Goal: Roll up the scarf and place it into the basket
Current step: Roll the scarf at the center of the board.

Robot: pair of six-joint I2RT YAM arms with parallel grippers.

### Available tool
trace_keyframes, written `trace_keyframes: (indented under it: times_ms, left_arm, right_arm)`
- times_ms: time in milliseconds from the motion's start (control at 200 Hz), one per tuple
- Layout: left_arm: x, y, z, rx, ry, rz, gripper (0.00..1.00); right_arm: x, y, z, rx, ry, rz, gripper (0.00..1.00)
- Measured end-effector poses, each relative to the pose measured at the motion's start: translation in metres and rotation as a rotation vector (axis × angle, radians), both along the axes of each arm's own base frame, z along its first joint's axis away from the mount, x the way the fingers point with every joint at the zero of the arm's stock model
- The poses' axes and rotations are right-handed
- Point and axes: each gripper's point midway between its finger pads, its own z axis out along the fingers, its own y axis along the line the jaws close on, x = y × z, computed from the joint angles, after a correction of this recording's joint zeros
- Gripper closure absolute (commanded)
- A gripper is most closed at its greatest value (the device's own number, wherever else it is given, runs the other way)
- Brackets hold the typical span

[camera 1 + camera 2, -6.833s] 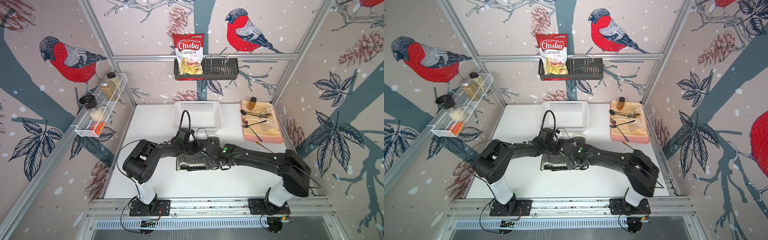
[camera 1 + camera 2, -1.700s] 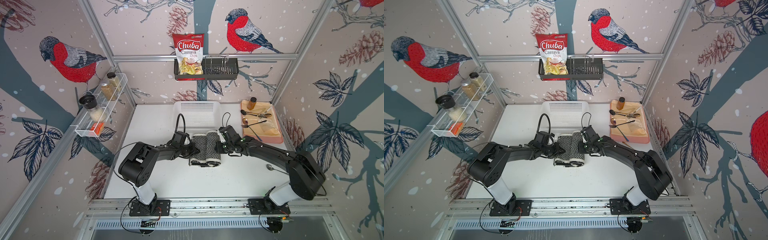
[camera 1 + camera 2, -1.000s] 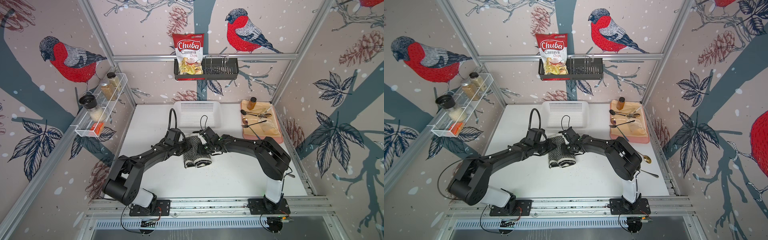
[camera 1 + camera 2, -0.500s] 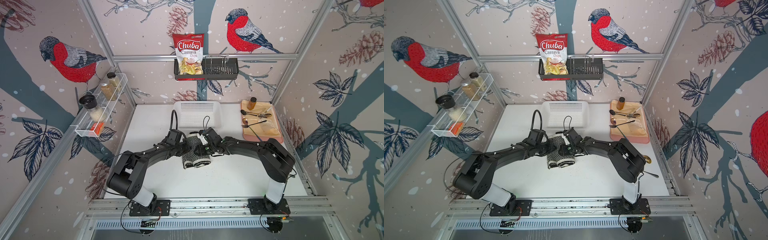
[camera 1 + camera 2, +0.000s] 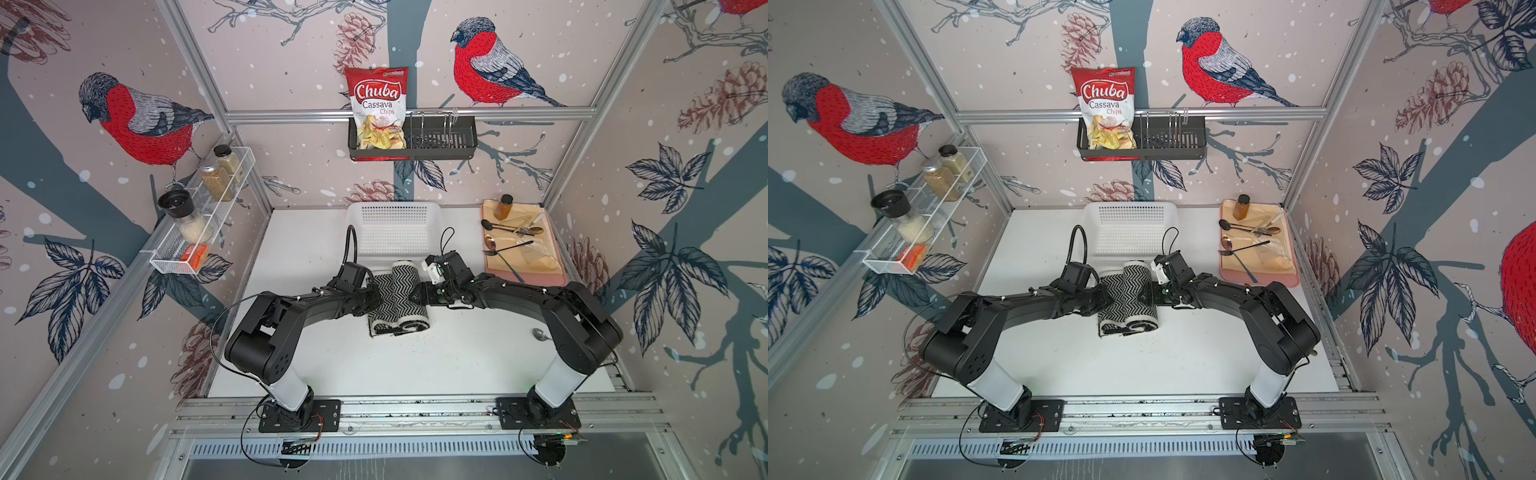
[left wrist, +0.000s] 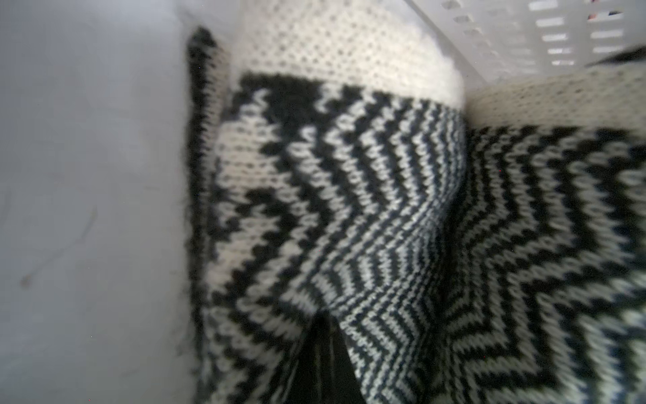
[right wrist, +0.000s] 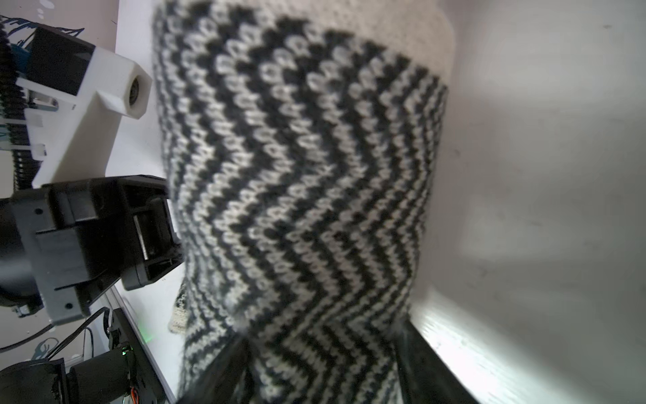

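Scarf partly rolled up, lying on table just before basket, not inside; left gripper clenched on a fold; right gripper spread astride the roll, seemingly loose; rolling still under way; lift into basket left.

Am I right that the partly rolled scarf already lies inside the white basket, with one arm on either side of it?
Not quite: the scarf lies on the table just in front of the basket, not inside it, as both top views show. The left arm and right arm do flank it.
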Motion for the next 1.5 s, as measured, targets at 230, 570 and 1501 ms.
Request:
trace_keyframes:
  times_ms: [230,570,1501]
  left_arm:
    - [0.004,-0.012,0.052,-0.097,-0.114,-0.035,0.97]
    - [0.007,-0.036,0.082,-0.180,-0.196,-0.096,1.00]
    - [0.002,-0.009,0.024,-0.133,-0.085,-0.007,1.00]
  right_arm:
    - [-0.004,0.028,0.007,-0.003,-0.040,0.080,0.37]
    - [-0.007,0.046,-0.001,-0.041,-0.038,0.107,0.37]
    - [-0.014,0.024,-0.023,0.135,0.070,0.083,1.00]
